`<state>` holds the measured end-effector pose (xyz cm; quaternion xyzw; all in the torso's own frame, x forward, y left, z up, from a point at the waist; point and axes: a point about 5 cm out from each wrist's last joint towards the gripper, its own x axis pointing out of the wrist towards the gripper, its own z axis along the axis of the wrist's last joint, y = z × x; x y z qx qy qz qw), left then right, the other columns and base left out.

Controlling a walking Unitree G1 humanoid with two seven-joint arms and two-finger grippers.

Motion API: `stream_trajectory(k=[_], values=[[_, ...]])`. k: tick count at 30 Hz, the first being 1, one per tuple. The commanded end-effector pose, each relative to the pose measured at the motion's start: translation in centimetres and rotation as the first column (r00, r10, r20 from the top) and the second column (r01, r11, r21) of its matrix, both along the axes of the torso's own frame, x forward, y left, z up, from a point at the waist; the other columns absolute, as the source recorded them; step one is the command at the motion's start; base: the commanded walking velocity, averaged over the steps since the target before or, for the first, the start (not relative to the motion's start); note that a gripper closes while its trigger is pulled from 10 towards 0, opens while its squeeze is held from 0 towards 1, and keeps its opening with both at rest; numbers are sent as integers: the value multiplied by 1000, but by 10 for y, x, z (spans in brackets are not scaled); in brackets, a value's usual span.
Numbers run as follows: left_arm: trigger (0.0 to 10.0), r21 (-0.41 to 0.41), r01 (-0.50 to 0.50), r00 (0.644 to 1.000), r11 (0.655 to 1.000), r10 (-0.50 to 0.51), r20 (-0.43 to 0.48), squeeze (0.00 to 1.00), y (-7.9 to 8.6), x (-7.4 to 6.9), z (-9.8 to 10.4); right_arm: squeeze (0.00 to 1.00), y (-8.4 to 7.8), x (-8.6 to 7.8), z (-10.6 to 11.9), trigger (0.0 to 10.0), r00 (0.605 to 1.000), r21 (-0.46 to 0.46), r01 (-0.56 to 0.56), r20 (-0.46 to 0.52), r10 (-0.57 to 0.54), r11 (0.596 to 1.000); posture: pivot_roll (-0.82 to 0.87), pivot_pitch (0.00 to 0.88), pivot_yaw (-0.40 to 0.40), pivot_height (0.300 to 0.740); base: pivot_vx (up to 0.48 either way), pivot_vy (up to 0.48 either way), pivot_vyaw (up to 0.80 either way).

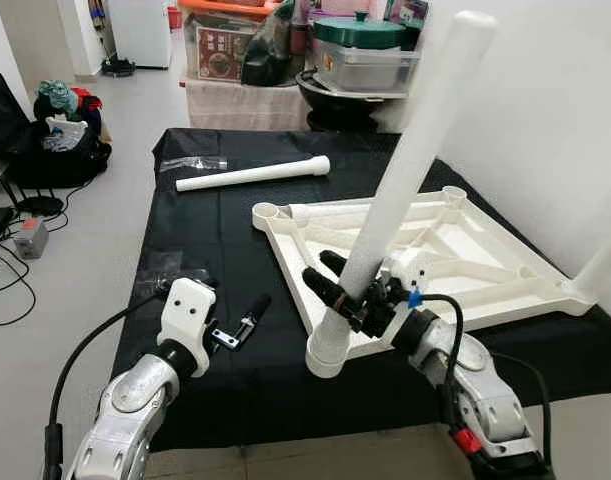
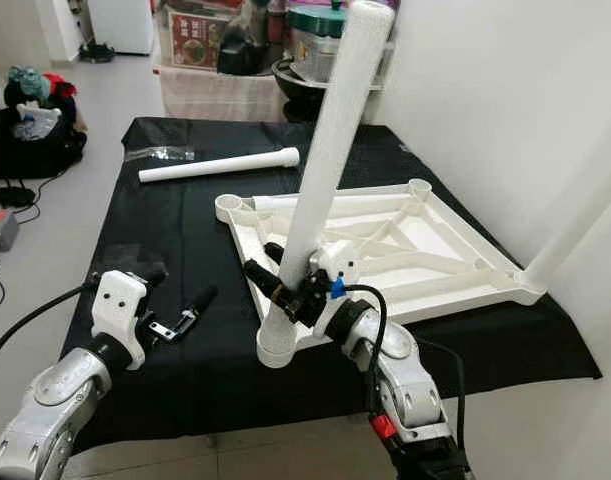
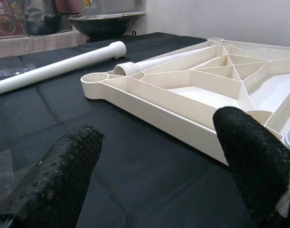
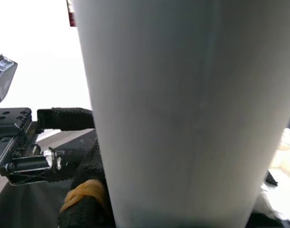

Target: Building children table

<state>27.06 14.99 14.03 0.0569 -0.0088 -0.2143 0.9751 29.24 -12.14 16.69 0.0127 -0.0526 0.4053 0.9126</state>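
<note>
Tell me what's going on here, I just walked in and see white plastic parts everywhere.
The robot is assembling a small table. Its right tool grips a white leg standing tilted in the near corner socket of the upside-down tabletop on the black cloth. The left tool hovers open over the cloth, holding nothing. Another leg lies loose at the far side, and one more stands at the tabletop's right corner.

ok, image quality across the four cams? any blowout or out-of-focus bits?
Both eye views: sharp, evenly lit, no motion blur. Left wrist view: tabletop crisp, near fingers slightly soft. Right wrist view: leg too close, a featureless blur, and the background beside it is blown out to white.
</note>
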Motion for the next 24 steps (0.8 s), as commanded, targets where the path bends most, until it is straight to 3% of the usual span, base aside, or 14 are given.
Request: stream_trajectory(k=[1, 18, 20, 24], values=[[10000, 9, 3, 1000, 1000, -3, -10, 0, -1, 0, -1, 0, -4, -5, -41, 10000, 982, -90, 20, -185, -37, 996, 100, 0, -120, 740, 0, 0, 0], [10000, -8, 6, 1000, 1000, -6, -16, 0, -5, 1, -3, 0, 4, -4, -54, 10000, 962, -84, 12, -269, -34, 996, 97, 0, -127, 740, 0, 0, 0], [10000, -8, 3, 1000, 1000, -3, -18, 0, -3, 0, -4, 0, 2, 1, -57, 10000, 954, -106, 62, -285, -90, 992, 94, 0, -126, 740, 0, 0, 0], [10000, -7, 3, 1000, 1000, -3, -18, 0, -3, 0, -4, 0, -13, 14, -62, 10000, 882, -171, 299, -325, -340, 939, 89, 0, -123, 740, 0, 0, 0]])
